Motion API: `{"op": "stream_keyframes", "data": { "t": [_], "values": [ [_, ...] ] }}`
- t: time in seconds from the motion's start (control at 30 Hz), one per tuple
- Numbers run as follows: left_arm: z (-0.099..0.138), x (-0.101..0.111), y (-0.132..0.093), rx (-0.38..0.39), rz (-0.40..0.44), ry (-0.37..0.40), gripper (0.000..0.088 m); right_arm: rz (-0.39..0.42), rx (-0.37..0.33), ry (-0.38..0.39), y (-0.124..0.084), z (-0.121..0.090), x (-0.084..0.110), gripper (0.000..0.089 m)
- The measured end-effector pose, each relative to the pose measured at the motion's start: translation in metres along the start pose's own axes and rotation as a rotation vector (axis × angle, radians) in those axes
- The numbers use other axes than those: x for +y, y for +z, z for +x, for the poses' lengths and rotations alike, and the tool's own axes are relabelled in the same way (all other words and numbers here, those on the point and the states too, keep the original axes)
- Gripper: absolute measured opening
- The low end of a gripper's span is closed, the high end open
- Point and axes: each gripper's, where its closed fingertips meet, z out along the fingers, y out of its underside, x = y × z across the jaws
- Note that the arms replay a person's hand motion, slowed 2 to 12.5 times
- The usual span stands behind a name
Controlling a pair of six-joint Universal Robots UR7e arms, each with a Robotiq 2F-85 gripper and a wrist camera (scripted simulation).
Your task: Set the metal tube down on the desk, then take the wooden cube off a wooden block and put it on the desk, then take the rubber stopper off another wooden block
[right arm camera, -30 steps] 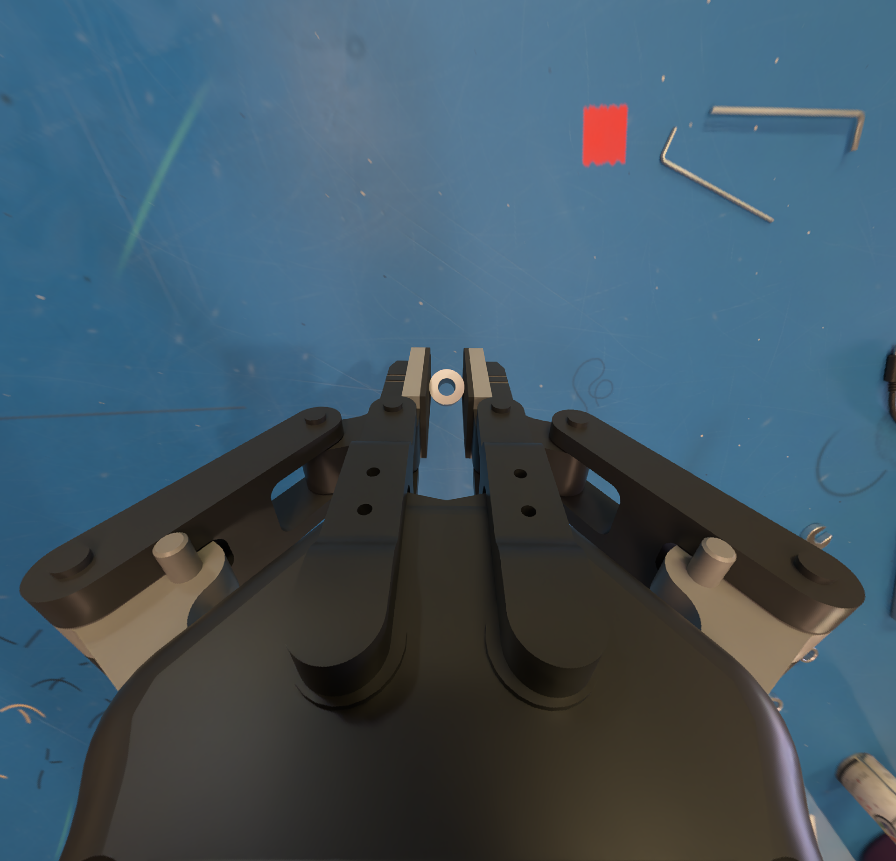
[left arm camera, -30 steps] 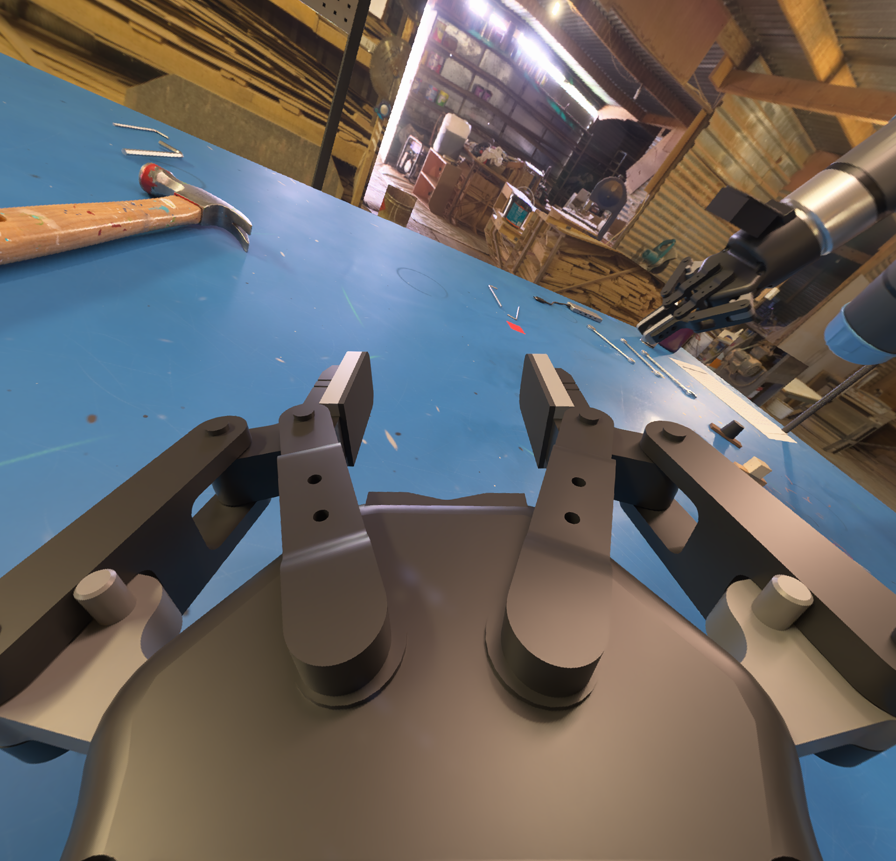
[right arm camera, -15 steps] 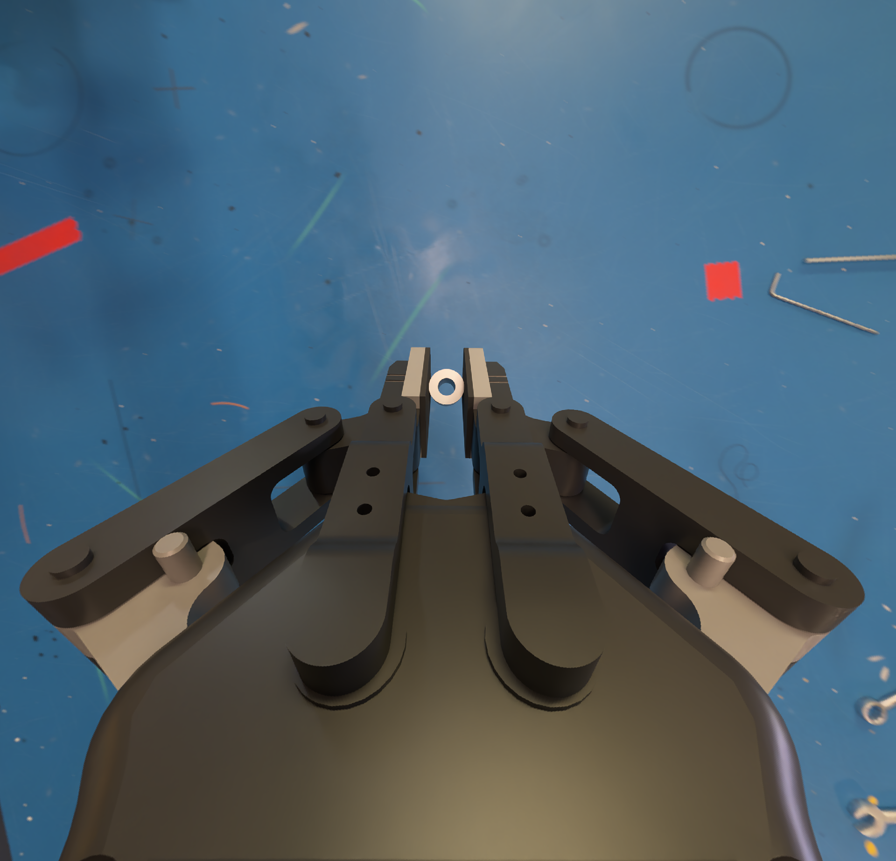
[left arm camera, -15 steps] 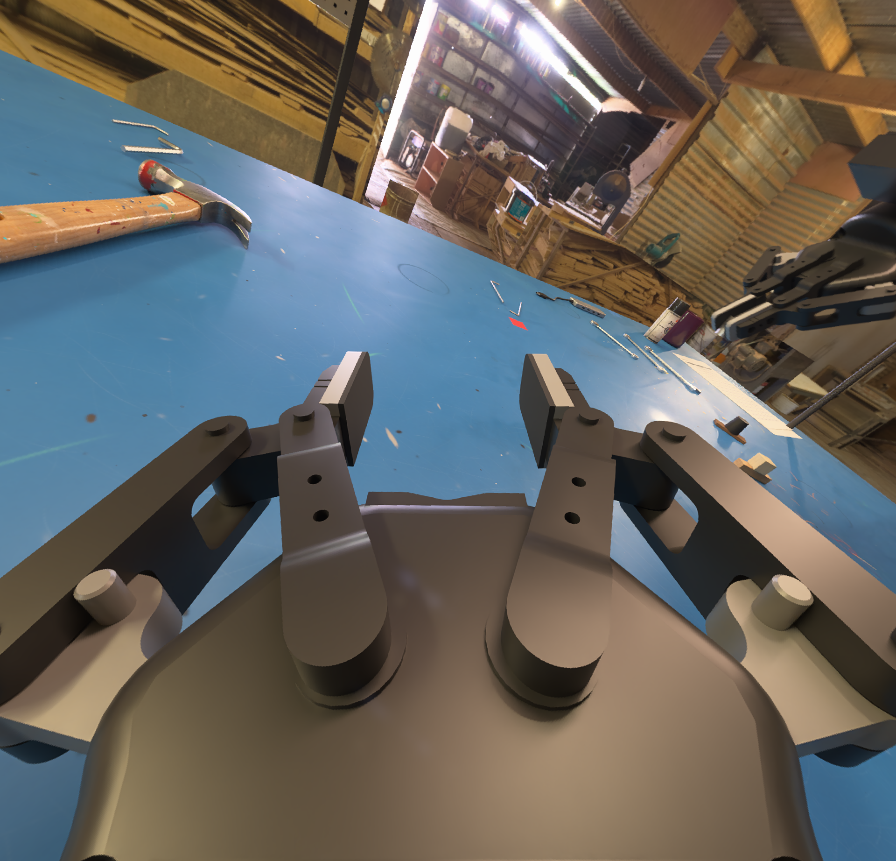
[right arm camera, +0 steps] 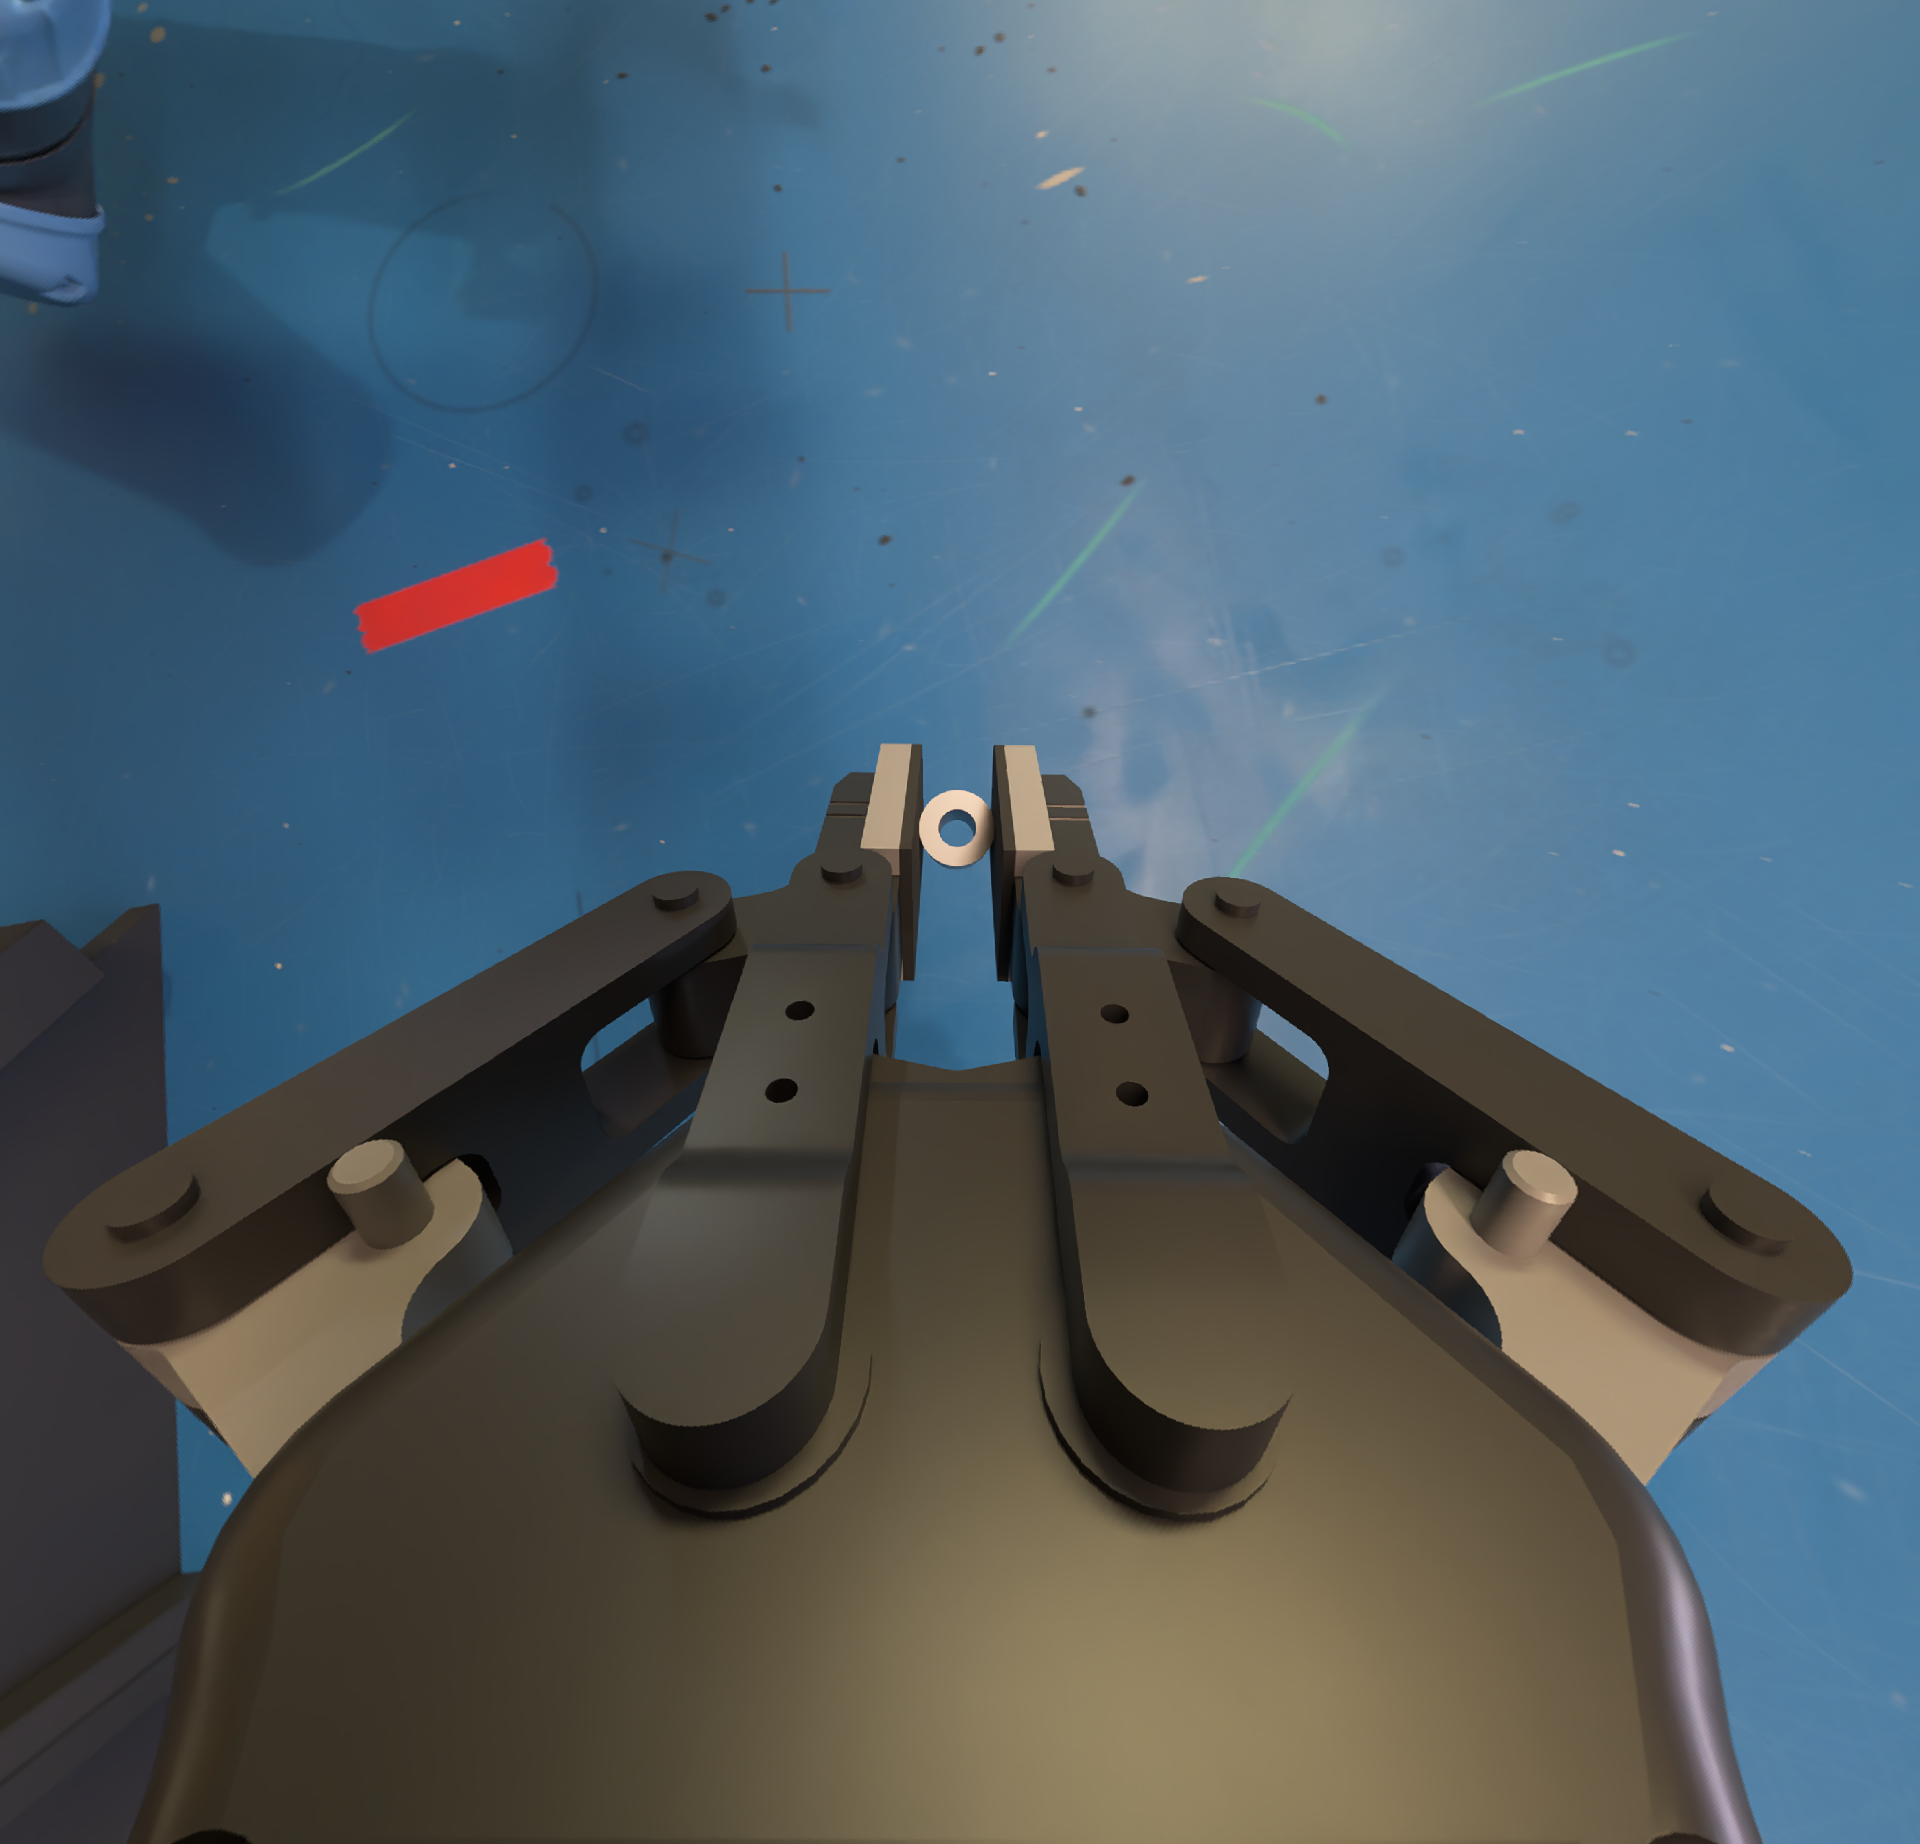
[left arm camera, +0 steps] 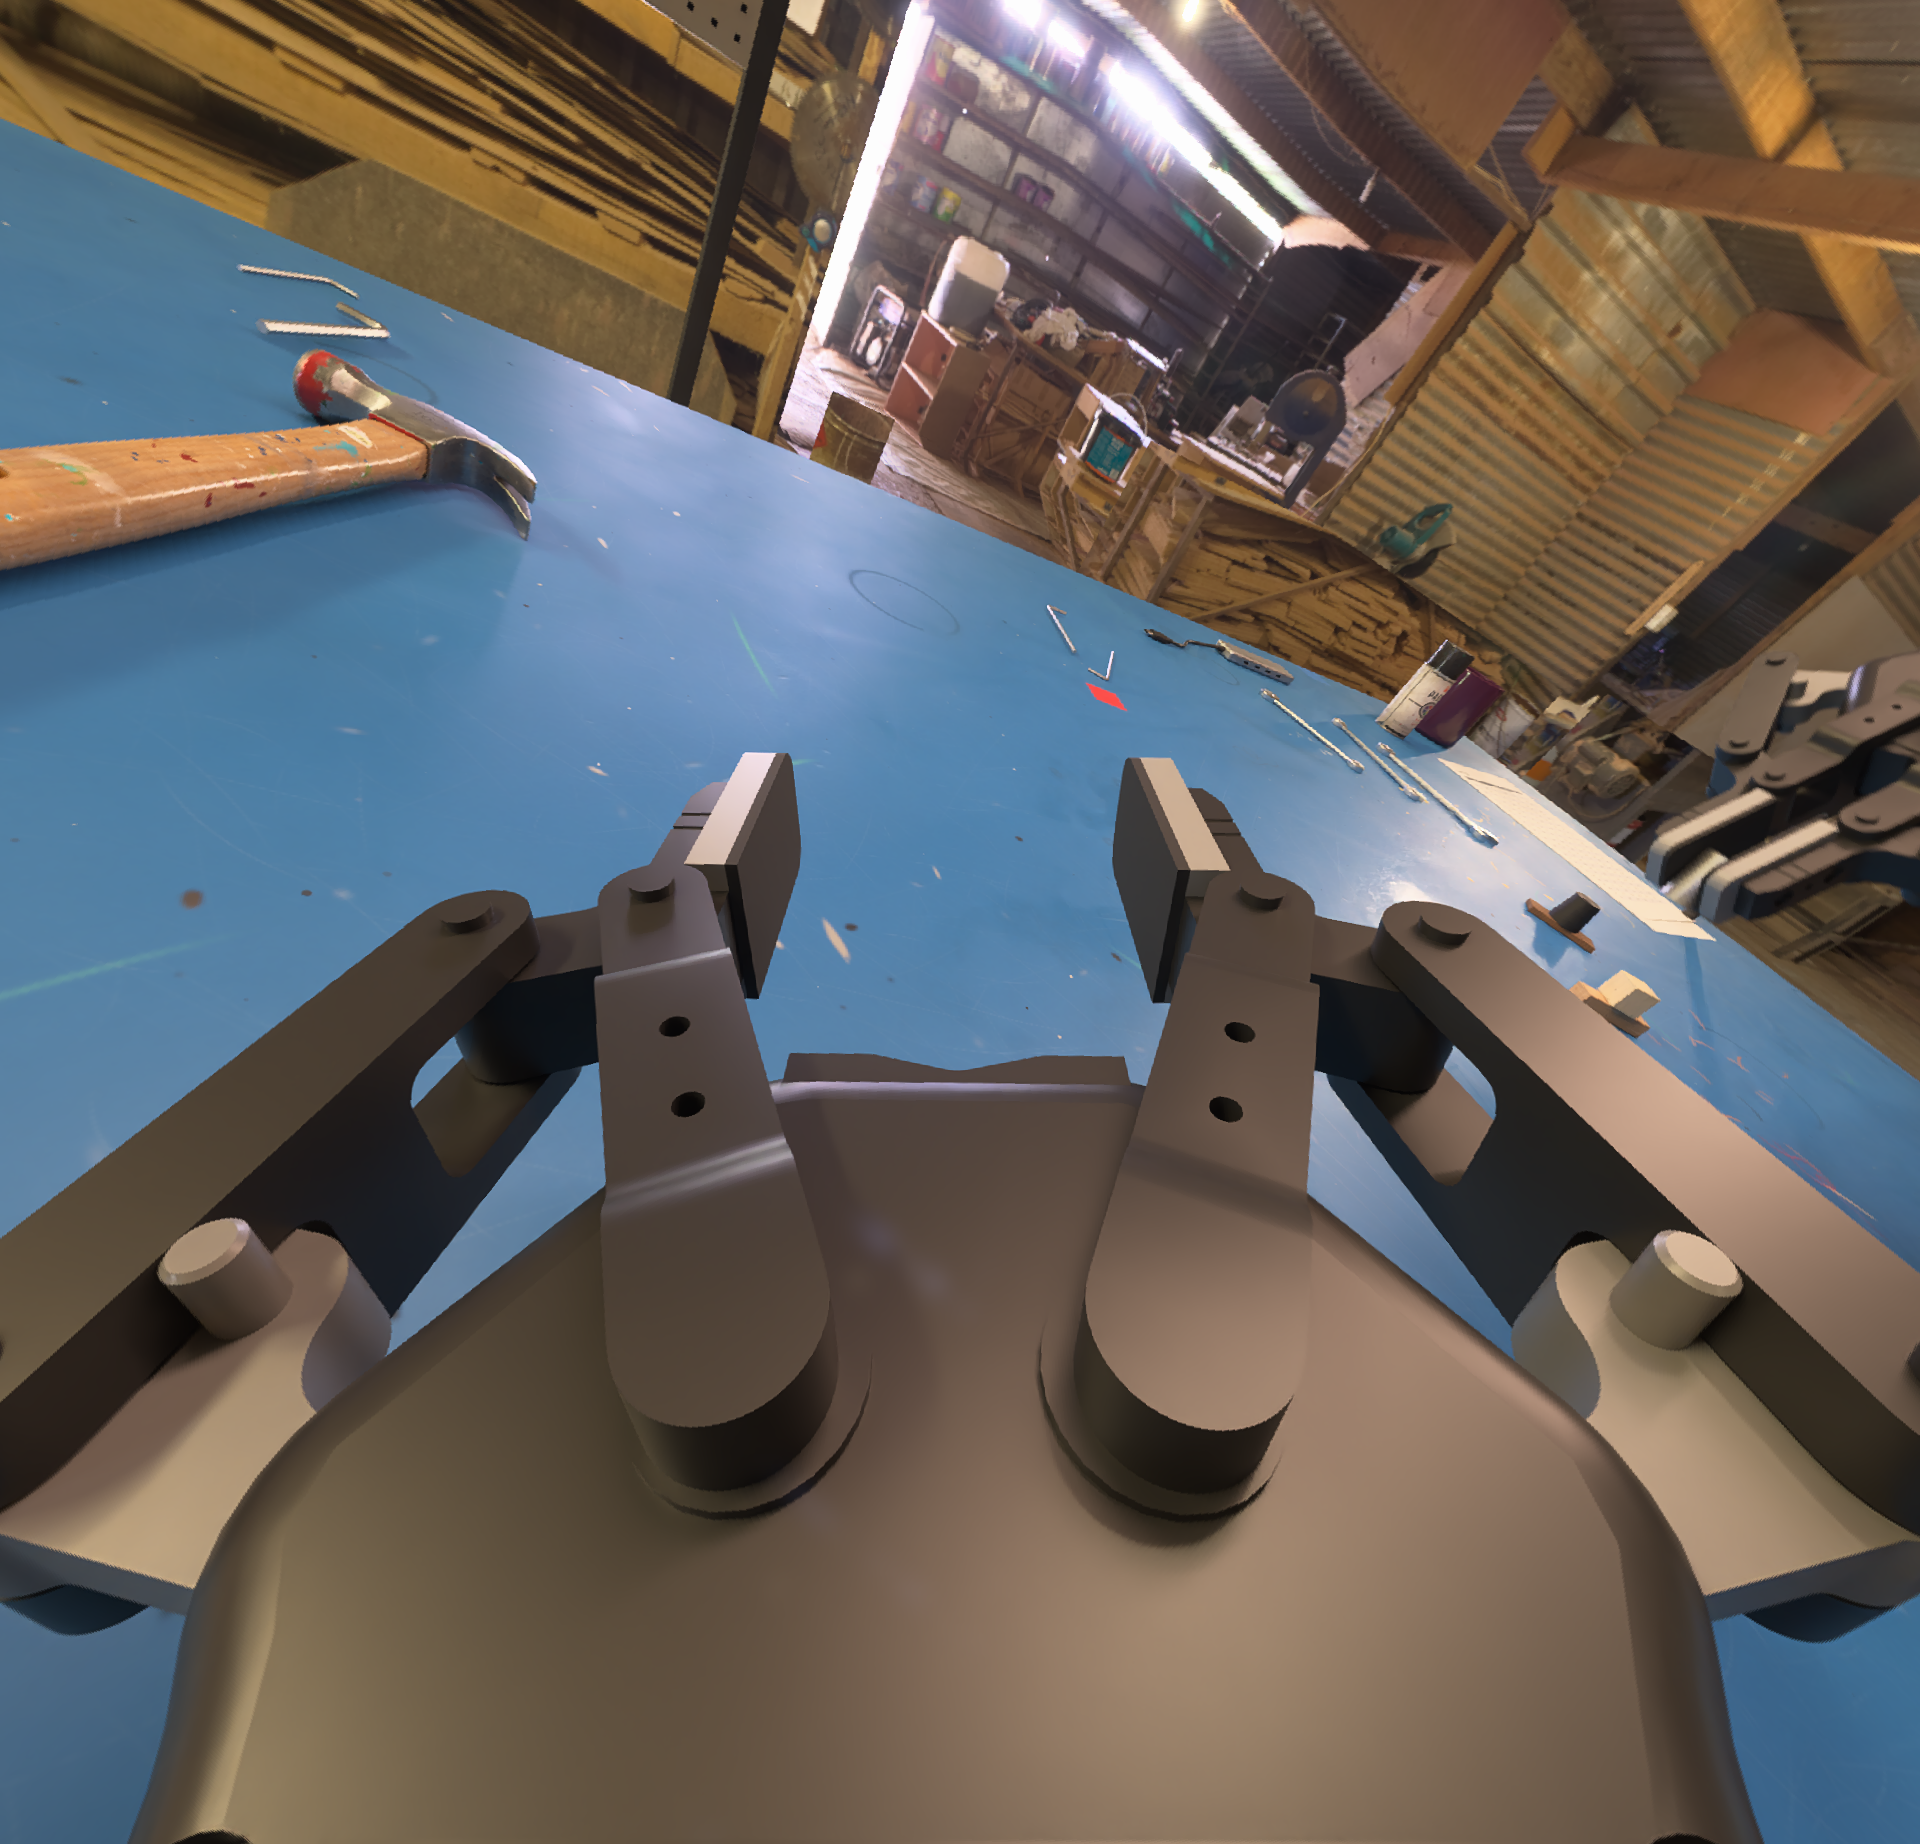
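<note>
No readable writing; a white labelled can (left arm camera: 1415, 695) stands at the blue desk's (left arm camera: 623, 714) far right, text too small. The right gripper (right arm camera: 957, 828) is clamped on a small silver metal tube (right arm camera: 956, 829), seen end-on, held above the desk. The left gripper (left arm camera: 956, 859) is spread wide, empty. At far right, a black rubber stopper (left arm camera: 1576, 909) sits on a wooden block (left arm camera: 1555, 926); a pale wooden cube (left arm camera: 1623, 991) sits on another wooden block (left arm camera: 1629, 1021) nearby. A wooden-handled claw hammer (left arm camera: 260, 475) lies at left.

Left wrist view: hammer (left arm camera: 260, 475) at 10 o'clock on desk (left arm camera: 623, 672); rubber stopper (left arm camera: 1571, 913) and wooden cube (left arm camera: 1623, 994) at 3 o'clock, near each other.
</note>
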Motion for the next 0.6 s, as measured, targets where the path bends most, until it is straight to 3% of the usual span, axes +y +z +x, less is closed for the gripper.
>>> {"op": "stream_keyframes", "data": {
  "t": [0.3,0.6],
  "values": [
    [0.001,0.0,0.0,0.003,0.002,0.002,0.0547,-0.006,-0.037,0.006,0.042,-0.042,0.012,0.0119],
    [0.001,0.0,-0.001,0.007,0.002,0.002,0.0547,-0.073,-0.008,0.015,0.081,-0.057,0.035,0.0119]
  ]
}}
